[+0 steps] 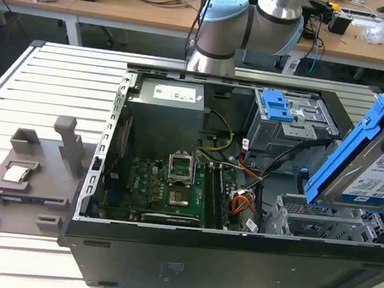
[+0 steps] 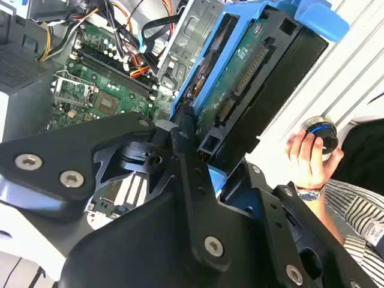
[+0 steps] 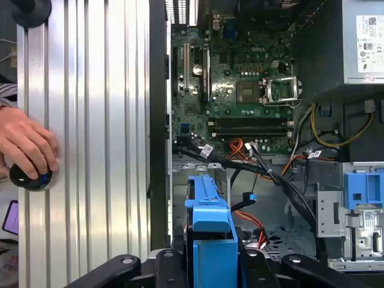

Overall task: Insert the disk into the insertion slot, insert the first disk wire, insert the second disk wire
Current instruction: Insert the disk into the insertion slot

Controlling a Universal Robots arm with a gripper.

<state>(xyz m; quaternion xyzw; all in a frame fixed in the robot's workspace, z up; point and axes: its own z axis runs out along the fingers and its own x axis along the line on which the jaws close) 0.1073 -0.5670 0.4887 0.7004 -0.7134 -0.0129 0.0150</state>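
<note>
Surface: a ribbed aluminium table (image 1: 47, 87) carries an open black computer case (image 1: 200, 262).
Disk: the flat silver hard drive (image 1: 380, 174), clipped in a bright blue plastic frame, hangs tilted over the case at the exterior view's right.
Claw: the black gripper (image 3: 210, 267) is clamped on that blue frame.
Slot: the silver perforated drive cage (image 1: 307, 221) sits just below the drive's lower end.
Cable: a thin red cable (image 3: 247, 217) lies inside the case near the cage.
Person: a hand (image 3: 27, 147) rests on a black round knob (image 3: 30, 177).
</note>
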